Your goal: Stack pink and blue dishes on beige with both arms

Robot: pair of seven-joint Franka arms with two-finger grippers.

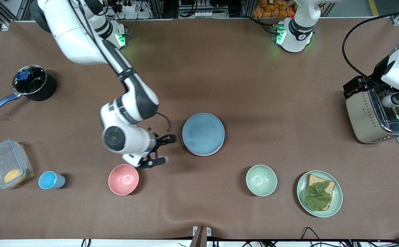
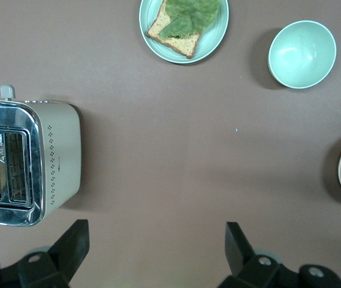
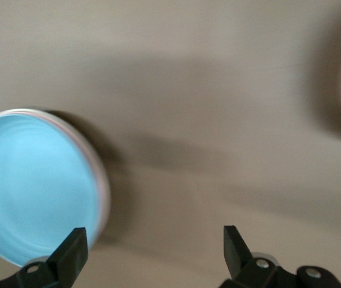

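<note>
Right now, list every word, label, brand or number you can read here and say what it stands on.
No text can be read for certain.
Toaster: small mark on its top, too small to read.
Right arm: dark lettering near the wrist, too small to read.
Left arm's base: small dark mark, too blurred to read.

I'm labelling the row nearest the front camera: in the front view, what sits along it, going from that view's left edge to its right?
Clear container → blue cup → pink bowl → green bowl → green plate with bread and leaf.
</note>
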